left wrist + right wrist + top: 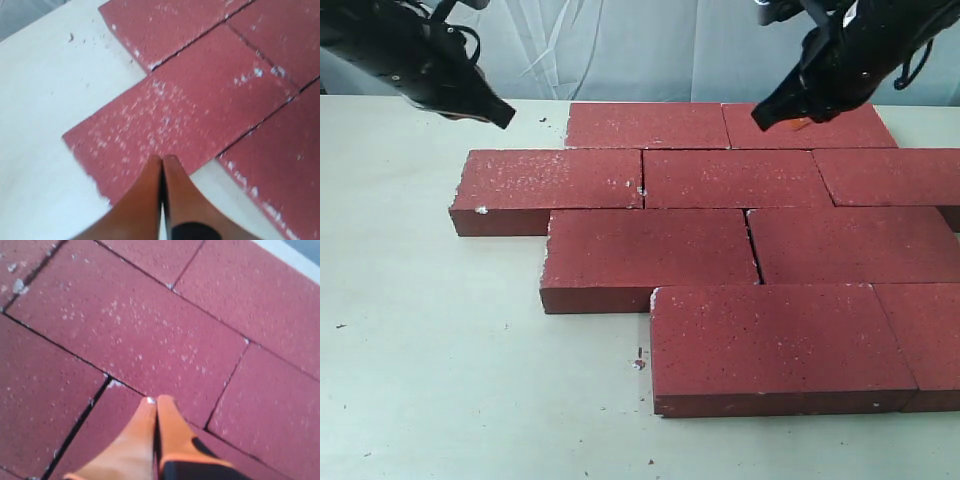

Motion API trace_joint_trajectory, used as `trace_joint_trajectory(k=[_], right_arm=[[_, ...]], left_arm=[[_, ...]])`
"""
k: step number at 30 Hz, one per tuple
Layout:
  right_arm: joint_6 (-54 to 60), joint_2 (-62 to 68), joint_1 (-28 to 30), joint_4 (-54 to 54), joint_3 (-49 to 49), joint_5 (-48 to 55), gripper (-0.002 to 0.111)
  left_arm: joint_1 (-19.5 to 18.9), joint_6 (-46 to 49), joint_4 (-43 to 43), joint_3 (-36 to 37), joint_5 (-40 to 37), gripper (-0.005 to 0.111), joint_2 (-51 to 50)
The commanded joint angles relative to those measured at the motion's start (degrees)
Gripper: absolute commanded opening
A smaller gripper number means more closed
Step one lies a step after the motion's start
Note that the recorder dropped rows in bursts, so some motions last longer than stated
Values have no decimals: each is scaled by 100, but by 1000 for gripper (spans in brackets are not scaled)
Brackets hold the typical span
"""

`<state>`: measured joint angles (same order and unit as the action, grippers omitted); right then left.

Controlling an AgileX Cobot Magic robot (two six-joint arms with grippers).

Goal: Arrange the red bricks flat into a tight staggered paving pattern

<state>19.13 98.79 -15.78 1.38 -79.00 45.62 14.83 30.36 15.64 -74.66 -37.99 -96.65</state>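
Several red bricks (pixel 740 180) lie flat on the pale table (pixel 420 350) in four staggered rows, edges close together. The leftmost brick (pixel 548 182) of the second row sticks out left; the left wrist view shows it as a white-flecked brick (pixel 165 120). My left gripper (pixel 500 113) hangs shut above the table, up and left of that brick, its orange fingertips (pixel 163 159) pressed together. My right gripper (pixel 762 118) hovers shut over the back-row bricks (pixel 805 127), holding nothing; its fingertips (pixel 157 401) sit over a brick joint (pixel 125 385).
Small crumbs and chips lie on the table near the front brick (pixel 638 362) and at the far left. The rightmost bricks run past the right edge of the exterior view. A grey backdrop (pixel 620 50) stands behind the table.
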Motion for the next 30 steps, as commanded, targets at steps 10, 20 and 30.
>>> trace_joint_trajectory(k=[10,20,30], right_arm=[[-788,-1415,1085,-291,574,230,-1],[-1793,-3055,1175,-1454,1896,-912,-1],[-2153,-4411,1175,-1487,3169,-1807,-1]], left_arm=[[3,-2267,-3160,435,-1030,0,1229],[3,-2267,-3004,1643,338,0,2505],[3,-2267,-2699,2565,780,0,3869]])
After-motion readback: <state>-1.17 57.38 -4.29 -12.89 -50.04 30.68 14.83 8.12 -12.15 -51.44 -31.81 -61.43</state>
